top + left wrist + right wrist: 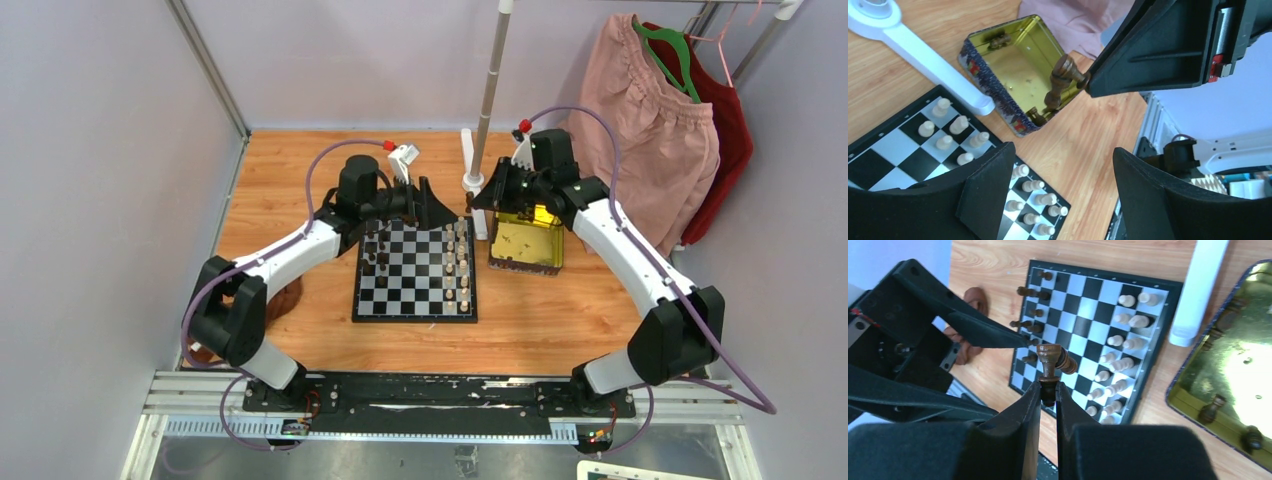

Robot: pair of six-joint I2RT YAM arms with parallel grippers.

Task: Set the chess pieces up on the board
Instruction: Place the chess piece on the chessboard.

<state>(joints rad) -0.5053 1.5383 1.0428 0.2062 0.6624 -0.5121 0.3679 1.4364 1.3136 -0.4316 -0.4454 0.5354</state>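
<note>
The board (415,300) lies mid-table, with dark chess pieces (377,258) along its left columns and cream ones (457,265) along its right. My right gripper (1048,386) is shut on the head of a dark brown piece (1049,354), held in the air past the board's far right corner. From the left wrist view this piece (1068,71) juts out of the right gripper's tip, above the gold tin. My left gripper (1063,150) is open with nothing between its fingers, hovering over the board's far edge (428,207). One of its fingers (983,332) reaches close to the held piece.
A gold tin tray (527,243) to the right of the board holds a few dark pieces (1209,410). A white stand base (472,182) with its pole sits behind the board. Pink and red clothes (650,120) hang at the back right. A brown object (285,300) lies left of the board.
</note>
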